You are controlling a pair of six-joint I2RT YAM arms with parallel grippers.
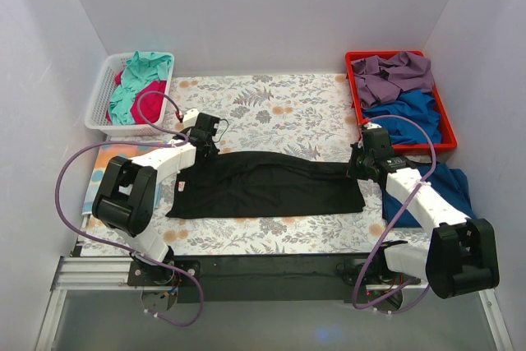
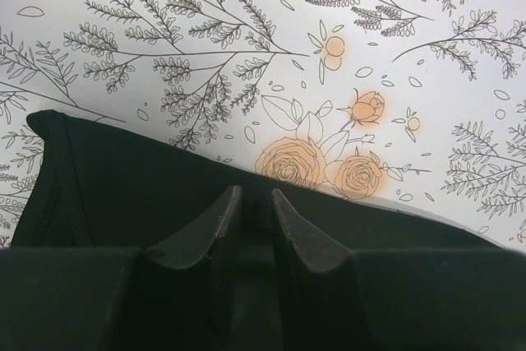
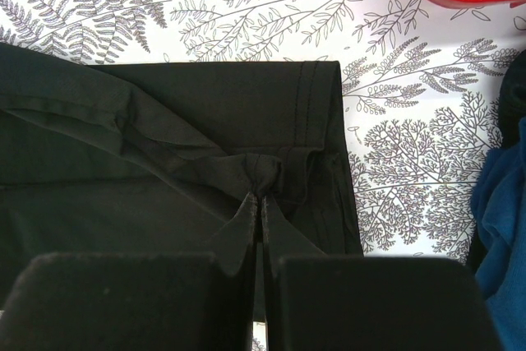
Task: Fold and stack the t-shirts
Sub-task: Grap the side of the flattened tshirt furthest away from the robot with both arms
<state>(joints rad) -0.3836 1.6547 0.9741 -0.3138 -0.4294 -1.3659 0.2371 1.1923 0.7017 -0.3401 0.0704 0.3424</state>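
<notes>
A large black t-shirt (image 1: 263, 187) lies folded into a long band across the middle of the floral table sheet (image 1: 271, 104). My left gripper (image 1: 205, 144) sits at its far left corner. In the left wrist view the gripper (image 2: 255, 195) is closed to a narrow gap over the shirt's edge (image 2: 123, 187), with dark cloth between the fingers. My right gripper (image 1: 360, 166) is at the shirt's right end. In the right wrist view it (image 3: 261, 195) is shut on a puckered bunch of the black cloth (image 3: 123, 203) near the hem. A dark blue t-shirt (image 1: 448, 187) lies by the right arm.
A white basket (image 1: 99, 100) at the back left holds a teal shirt (image 1: 148, 67) and a magenta shirt (image 1: 148, 92). A red bin (image 1: 353, 88) at the back right holds purple (image 1: 394, 76) and blue (image 1: 407, 113) cloth. A pale dotted cloth (image 1: 103, 162) lies at the left edge.
</notes>
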